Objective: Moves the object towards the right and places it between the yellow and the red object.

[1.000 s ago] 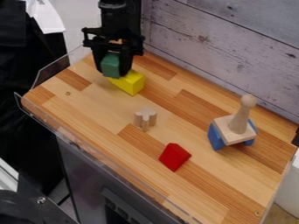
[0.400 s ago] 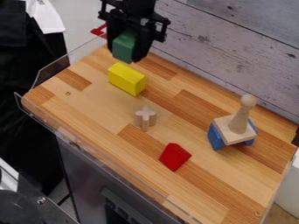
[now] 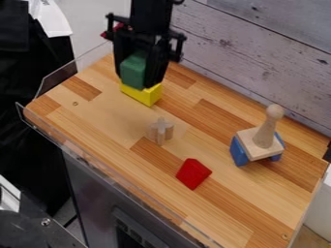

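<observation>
Over the table, the green block hangs clamped in the pincer, partly hiding the yellow block; carried too low, it could clip that. The cross stands clear of the red block, and the pincer is well away from both.

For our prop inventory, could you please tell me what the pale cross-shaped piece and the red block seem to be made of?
The cross-shaped piece looks like bare, unpainted wood, judging by its pale tan tone. The red block has an even, matte coat, probably painted wood, though plastic is possible.
</observation>
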### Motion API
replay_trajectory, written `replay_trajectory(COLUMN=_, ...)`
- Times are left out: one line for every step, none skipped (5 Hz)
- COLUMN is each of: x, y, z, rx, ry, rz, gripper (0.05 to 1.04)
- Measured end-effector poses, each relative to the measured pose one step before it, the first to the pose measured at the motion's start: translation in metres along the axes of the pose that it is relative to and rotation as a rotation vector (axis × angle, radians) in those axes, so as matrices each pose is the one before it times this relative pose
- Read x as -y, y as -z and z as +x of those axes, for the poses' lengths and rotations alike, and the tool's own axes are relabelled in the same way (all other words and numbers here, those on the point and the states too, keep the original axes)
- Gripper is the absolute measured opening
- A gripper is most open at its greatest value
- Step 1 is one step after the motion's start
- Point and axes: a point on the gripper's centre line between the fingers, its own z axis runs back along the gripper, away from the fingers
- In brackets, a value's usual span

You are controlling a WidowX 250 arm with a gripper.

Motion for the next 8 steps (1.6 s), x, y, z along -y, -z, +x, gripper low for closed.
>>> replay_trajectory(x=0.00697, y=0.01379, z=0.00088, rx=0.0268, ry=0.051, rz=-0.0091, gripper=0.597)
replay_trajectory(x=0.00736, y=0.00787, z=0.00592, rx=0.0399, ry=0.0343, rz=0.0085, gripper=0.597)
replay_trajectory(x=0.0089, y=0.01024, z=0.00148, rx=-0.0125, ry=0.0366, rz=0.0058, gripper=0.597)
replay_trajectory(x=0.01987, y=0.00605, z=-0.00286, rx=-0.0169, ry=0.0598, rz=0.0076, gripper=0.597)
replay_trajectory(x=0.00524, y=0.0025, z=0.00168, rx=0.0011, ry=0.0152, rz=-0.0016, gripper=0.597)
replay_trajectory(x=0.00023, y=0.00276, z=0.00094, rx=-0.0042, ry=0.0045, rz=-0.0031, gripper=0.597)
replay_trajectory(x=-0.005, y=-0.00152, z=0.00027, rx=-0.0019, ry=-0.012, rz=0.0067, gripper=0.597)
replay_trajectory(x=-0.00686, y=-0.00654, z=0.00536, rx=0.0198, ry=-0.0065, rz=0.0177, gripper=0.597)
